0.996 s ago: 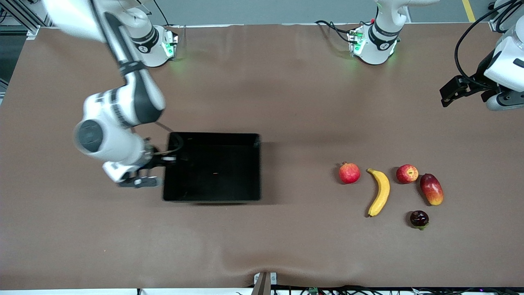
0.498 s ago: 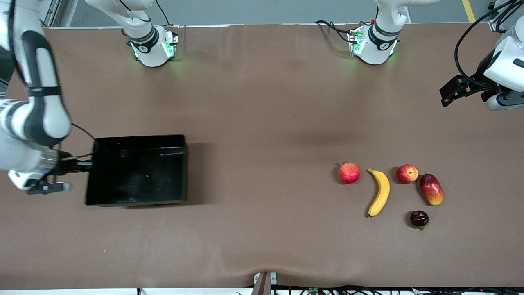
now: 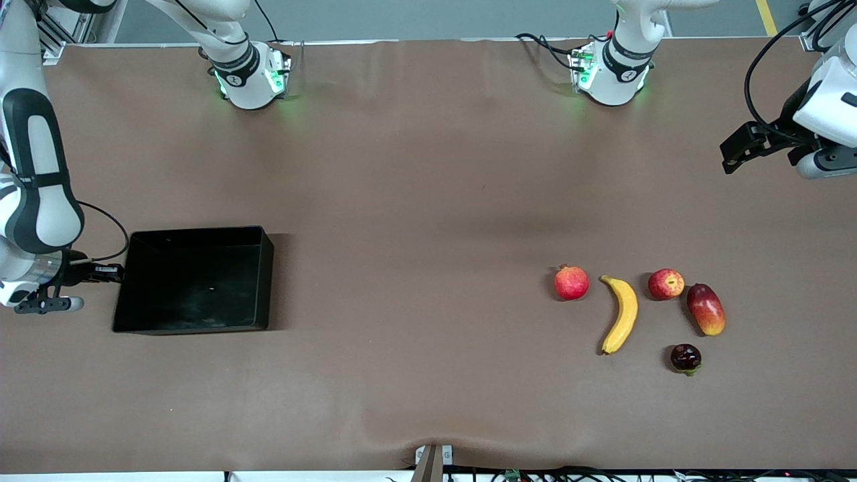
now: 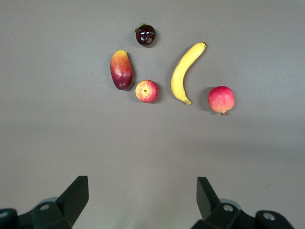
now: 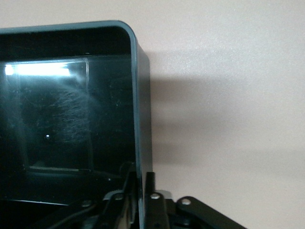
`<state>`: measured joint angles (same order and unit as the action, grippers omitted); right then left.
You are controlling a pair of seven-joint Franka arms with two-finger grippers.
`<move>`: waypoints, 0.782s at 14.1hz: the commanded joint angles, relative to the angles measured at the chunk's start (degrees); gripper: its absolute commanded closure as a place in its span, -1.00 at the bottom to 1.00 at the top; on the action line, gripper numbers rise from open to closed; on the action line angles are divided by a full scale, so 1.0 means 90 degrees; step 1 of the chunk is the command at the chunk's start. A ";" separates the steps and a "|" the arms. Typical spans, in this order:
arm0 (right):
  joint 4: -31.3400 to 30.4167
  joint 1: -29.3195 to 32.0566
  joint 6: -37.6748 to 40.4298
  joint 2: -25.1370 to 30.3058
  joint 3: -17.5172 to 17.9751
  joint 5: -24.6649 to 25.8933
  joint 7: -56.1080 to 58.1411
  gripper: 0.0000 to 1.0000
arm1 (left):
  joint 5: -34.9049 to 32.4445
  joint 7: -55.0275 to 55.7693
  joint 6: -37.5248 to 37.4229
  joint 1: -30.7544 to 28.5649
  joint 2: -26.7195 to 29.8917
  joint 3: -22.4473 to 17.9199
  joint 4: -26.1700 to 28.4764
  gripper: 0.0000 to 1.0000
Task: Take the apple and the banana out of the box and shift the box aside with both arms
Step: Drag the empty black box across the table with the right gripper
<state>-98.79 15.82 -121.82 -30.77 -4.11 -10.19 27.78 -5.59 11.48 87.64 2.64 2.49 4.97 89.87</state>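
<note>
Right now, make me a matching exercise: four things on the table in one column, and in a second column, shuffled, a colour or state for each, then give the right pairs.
Things:
1. banana
2. box
3. left gripper
4. right gripper

States:
A. shut on a black wall
B. long, curved, yellow
C. open, over bare table
D. black, open-topped, nothing in it

Pairs: 1-B, 2-D, 3-C, 4-A

The box (image 3: 194, 280), black, glossy, open-topped and empty, is set flat on the table (image 3: 415, 201) at the right arm's end. The banana (image 3: 621, 313), yellow and curved, is laid at the left arm's end. The apple (image 3: 665, 284), red with yellow patches, is found just beside it.
</note>
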 commanded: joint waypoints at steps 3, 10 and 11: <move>0.0058 -0.0262 0.0156 0.0401 0.0163 -0.0040 -0.0146 0.09 | 0.0084 0.0052 -0.0011 -0.0040 0.0114 0.0034 0.0025 -1.00; 0.0010 -0.1248 0.0635 0.1006 0.0154 -0.0001 -0.1639 -1.00 | 0.0084 0.0052 -0.0031 -0.0040 0.0114 0.0024 0.0034 -1.00; -0.0020 -0.1375 0.0722 0.1133 0.0154 0.0028 -0.1922 -1.00 | 0.0084 0.0052 -0.0031 -0.0040 0.0124 0.0024 0.0034 -1.00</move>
<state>-97.64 5.14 -116.86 -23.79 -2.39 -10.21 14.54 -5.59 11.48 87.62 2.64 2.60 5.01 89.87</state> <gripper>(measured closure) 0.057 0.000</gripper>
